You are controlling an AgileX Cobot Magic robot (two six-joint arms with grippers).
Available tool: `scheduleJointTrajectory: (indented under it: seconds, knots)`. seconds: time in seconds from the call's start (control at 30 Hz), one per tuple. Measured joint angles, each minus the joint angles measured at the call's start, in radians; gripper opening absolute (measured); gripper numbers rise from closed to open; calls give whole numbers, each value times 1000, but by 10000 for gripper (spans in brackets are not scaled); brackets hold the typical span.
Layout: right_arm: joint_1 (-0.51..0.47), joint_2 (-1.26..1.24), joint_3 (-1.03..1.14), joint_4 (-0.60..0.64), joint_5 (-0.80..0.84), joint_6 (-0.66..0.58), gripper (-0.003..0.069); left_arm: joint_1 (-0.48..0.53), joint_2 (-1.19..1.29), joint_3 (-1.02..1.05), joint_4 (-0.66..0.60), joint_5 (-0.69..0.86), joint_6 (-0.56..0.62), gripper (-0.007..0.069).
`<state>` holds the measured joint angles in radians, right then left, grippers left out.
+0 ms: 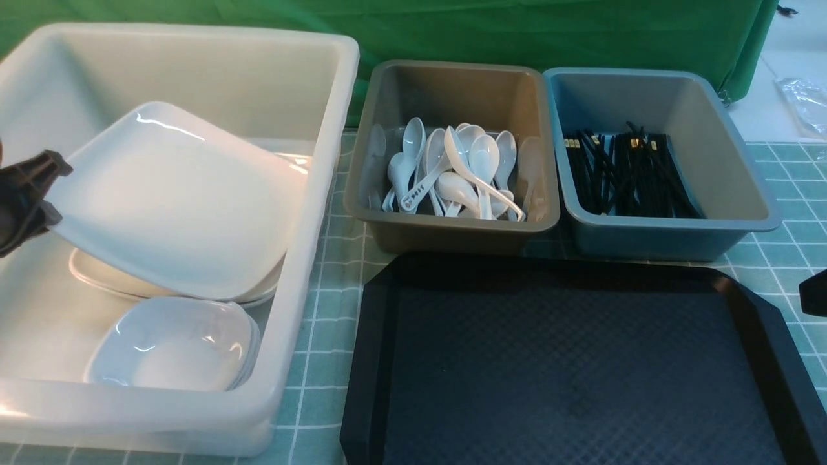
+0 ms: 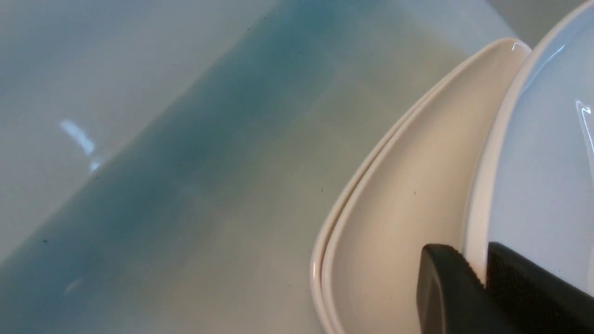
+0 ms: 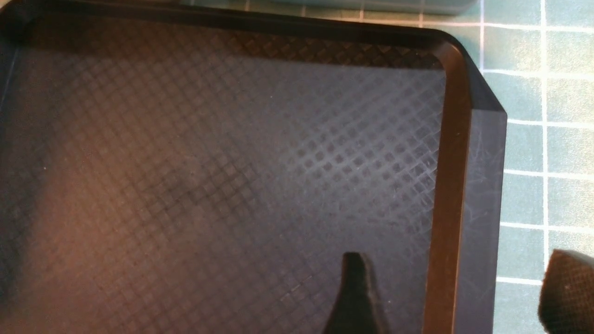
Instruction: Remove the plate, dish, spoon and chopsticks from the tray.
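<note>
My left gripper point(image 1: 55, 194) is shut on the rim of the large white square plate point(image 1: 171, 200). It holds the plate tilted over a stack of cream plates point(image 1: 97, 281) inside the white tub point(image 1: 310, 213). In the left wrist view the black fingers point(image 2: 445, 287) pinch the plate point(image 2: 543, 162) at its edge. Small white dishes point(image 1: 174, 345) sit nested at the tub's front. The black tray point(image 1: 375, 361) shows only bare textured floor. My right gripper point(image 3: 459, 278) hangs open over the tray's right rim point(image 3: 448, 185), holding nothing.
A grey tub point(image 1: 452, 236) behind the tray holds several white spoons point(image 1: 452, 174). Beside it, a blue tub point(image 1: 730, 187) holds several black chopsticks point(image 1: 627, 177). A green checked cloth point(image 1: 323, 310) covers the table, and a green backdrop hangs behind.
</note>
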<state>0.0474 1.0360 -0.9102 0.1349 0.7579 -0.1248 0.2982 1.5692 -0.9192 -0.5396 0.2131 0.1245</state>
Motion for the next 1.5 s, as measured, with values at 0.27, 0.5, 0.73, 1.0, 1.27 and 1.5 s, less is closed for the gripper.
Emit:
scheduleJointTrajectory:
  seconds: [0.27,0.5,0.73,1.0,1.27,1.5]
  knots:
    - [0,0,0,0,0,0,521,0,27,-1,63,27,5,99]
    - [0,0,0,0,0,0,521,-8,31,-1,93,90,41,333]
    - [0,0,0,8,0,0,521,-8,-19,-1,183,129,74,540]
    - [0,0,-2,31,5,-1,520,-45,-157,-27,212,197,120,311]
    - [0,-34,-188,31,106,-78,186,-255,-338,-99,210,303,204,11]
    - [0,-339,-205,31,-101,-93,26,-529,-514,-101,211,373,237,1]
